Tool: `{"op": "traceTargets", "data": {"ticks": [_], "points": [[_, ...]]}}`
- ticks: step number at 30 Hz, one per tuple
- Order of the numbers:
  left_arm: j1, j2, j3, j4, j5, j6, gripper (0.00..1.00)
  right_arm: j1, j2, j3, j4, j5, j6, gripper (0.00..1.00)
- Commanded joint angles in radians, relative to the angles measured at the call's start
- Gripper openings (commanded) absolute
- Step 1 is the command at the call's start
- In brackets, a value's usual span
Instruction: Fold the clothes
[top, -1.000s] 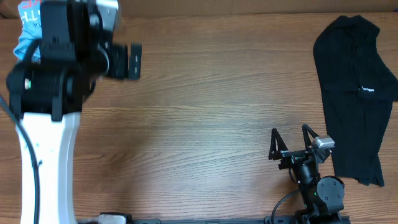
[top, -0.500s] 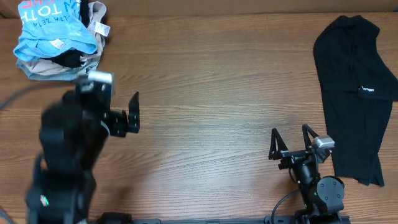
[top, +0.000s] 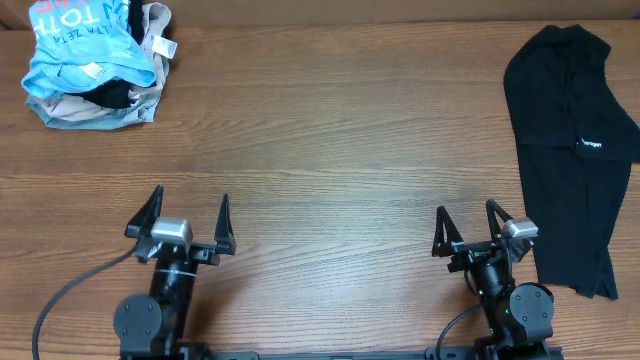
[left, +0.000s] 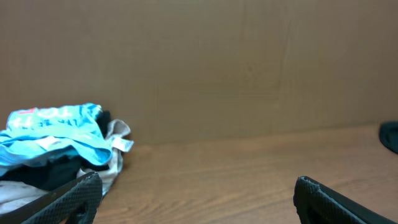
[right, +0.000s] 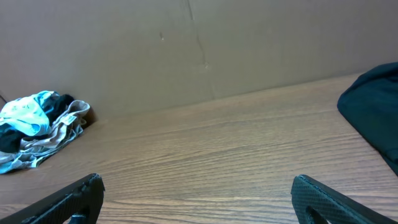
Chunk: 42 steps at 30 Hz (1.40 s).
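Observation:
The light blue T-shirt (top: 75, 38) with white and red lettering lies crumpled on a bundle of black and beige garments (top: 105, 103) at the table's far left corner. It shows in the left wrist view (left: 53, 134) and small in the right wrist view (right: 25, 112). My left gripper (top: 188, 212) is open and empty near the front edge, far from the shirt; its fingertips frame bare wood (left: 196, 196). My right gripper (top: 466, 219) is open and empty near the front right (right: 196, 196).
A large plain black garment (top: 570, 130) with a small white mark lies spread at the right side, just right of my right gripper; it shows in the right wrist view (right: 373, 112). A brown cardboard wall (left: 217, 62) stands behind the wooden table (top: 330, 150).
My left arm has drawn back from the far left corner by the shirt to the front edge, gripper open and empty. The right arm has not moved.

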<state>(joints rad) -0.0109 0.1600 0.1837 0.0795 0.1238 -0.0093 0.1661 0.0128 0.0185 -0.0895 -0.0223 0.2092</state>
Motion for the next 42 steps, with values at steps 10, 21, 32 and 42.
{"op": "traceTargets", "data": {"ticks": [10,21,32,42], "points": [[0.046,-0.157,-0.126,0.027,-0.053,-0.021,1.0,0.005,-0.01,-0.011,0.008,-0.002,0.004,1.0],[0.046,-0.157,-0.179,-0.153,-0.06,-0.023,1.0,0.005,-0.01,-0.011,0.008,-0.002,0.004,1.0],[0.046,-0.156,-0.179,-0.152,-0.064,-0.02,1.0,0.005,-0.01,-0.011,0.008,-0.002,0.004,1.0],[0.046,-0.156,-0.179,-0.152,-0.064,-0.021,1.0,0.005,-0.01,-0.011,0.008,-0.002,0.004,1.0]]}}
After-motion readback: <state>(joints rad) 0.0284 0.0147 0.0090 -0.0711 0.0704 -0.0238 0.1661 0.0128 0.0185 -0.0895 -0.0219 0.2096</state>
